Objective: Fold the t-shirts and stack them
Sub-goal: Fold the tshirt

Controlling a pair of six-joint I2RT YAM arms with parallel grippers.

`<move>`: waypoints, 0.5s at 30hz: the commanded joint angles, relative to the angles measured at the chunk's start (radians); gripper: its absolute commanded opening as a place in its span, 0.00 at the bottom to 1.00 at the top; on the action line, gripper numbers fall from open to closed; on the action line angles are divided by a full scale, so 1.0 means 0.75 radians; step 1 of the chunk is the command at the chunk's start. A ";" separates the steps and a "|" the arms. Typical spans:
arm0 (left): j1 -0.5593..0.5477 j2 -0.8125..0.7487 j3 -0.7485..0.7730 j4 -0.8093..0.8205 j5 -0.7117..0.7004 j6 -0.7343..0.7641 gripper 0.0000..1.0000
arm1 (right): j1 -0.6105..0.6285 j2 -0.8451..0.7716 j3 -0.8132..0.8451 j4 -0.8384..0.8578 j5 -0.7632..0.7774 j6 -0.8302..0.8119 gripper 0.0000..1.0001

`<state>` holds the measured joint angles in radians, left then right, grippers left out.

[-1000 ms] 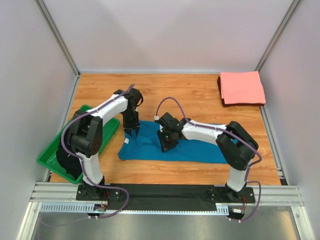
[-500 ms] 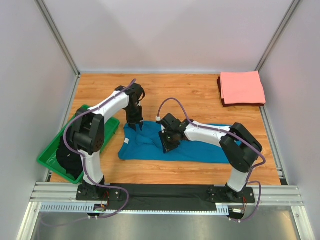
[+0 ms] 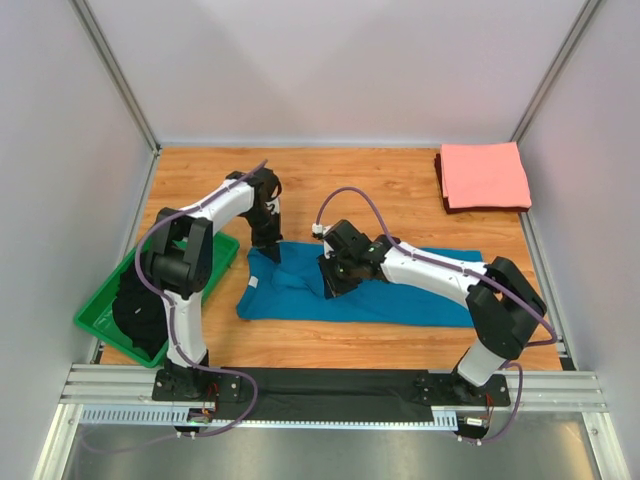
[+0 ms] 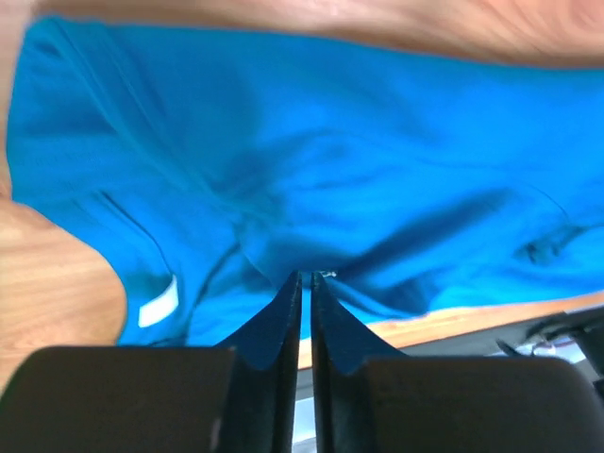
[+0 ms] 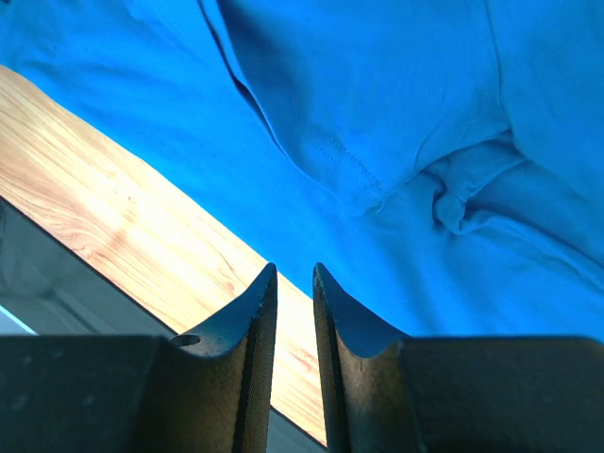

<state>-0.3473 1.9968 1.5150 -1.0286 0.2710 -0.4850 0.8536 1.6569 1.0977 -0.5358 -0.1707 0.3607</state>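
Observation:
The teal-blue t-shirt (image 3: 380, 290) lies spread out and creased on the wooden table, its white neck label (image 4: 158, 307) near its left end. My left gripper (image 3: 268, 249) is over the shirt's back left part. In the left wrist view the left gripper (image 4: 305, 276) has its jaws nearly together, just above the teal cloth, holding nothing. My right gripper (image 3: 335, 281) hovers over the shirt's middle. Seen from the wrist, the right gripper (image 5: 293, 270) stands narrowly open with only cloth edge and wood behind the gap. The salmon-pink t-shirt (image 3: 485, 174) lies folded at the back right corner.
A green tray (image 3: 98, 322) holding dark cloth (image 3: 135, 312) sits at the table's left edge beside the left arm. Aluminium frame posts and grey walls enclose the table. A black strip and metal rail (image 3: 330, 385) run along the near edge.
The left gripper has shifted a little over the shirt's back left part and closed. The right arm has stretched a little to the right, its gripper staying over the shirt.

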 commanded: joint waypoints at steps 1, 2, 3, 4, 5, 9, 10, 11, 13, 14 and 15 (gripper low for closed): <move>-0.003 0.068 0.070 -0.064 -0.065 0.011 0.12 | 0.007 -0.047 0.056 -0.028 0.031 -0.037 0.23; -0.003 0.074 0.070 -0.066 -0.071 0.005 0.11 | 0.007 -0.051 0.062 -0.038 0.037 -0.045 0.23; -0.005 0.078 0.070 -0.056 -0.075 -0.002 0.11 | 0.007 -0.058 0.074 -0.054 0.041 -0.049 0.23; -0.005 0.080 0.060 -0.046 -0.075 -0.002 0.10 | 0.007 -0.070 0.079 -0.059 0.044 -0.053 0.23; -0.007 0.080 0.058 -0.040 -0.073 -0.004 0.10 | 0.007 -0.080 0.083 -0.065 0.050 -0.057 0.23; -0.034 0.074 0.029 -0.046 -0.077 -0.014 0.09 | 0.007 -0.113 0.099 -0.089 0.070 -0.066 0.23; -0.040 0.058 0.001 -0.044 -0.061 -0.018 0.09 | 0.007 -0.119 0.105 -0.093 0.074 -0.064 0.23; -0.044 0.046 -0.015 -0.038 -0.043 -0.018 0.09 | 0.007 -0.129 0.111 -0.096 0.082 -0.062 0.23; -0.075 -0.044 -0.072 -0.032 -0.016 -0.024 0.08 | 0.007 -0.139 0.123 -0.108 0.093 -0.060 0.23; -0.087 -0.087 -0.095 -0.023 -0.020 -0.032 0.09 | 0.007 -0.150 0.126 -0.114 0.109 -0.064 0.23; -0.115 -0.128 -0.120 -0.017 -0.032 -0.038 0.09 | 0.005 -0.158 0.124 -0.122 0.113 -0.064 0.23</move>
<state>-0.3927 2.0300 1.4582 -1.0286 0.2317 -0.4953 0.8543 1.5913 1.1503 -0.6113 -0.1242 0.3305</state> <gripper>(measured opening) 0.086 0.229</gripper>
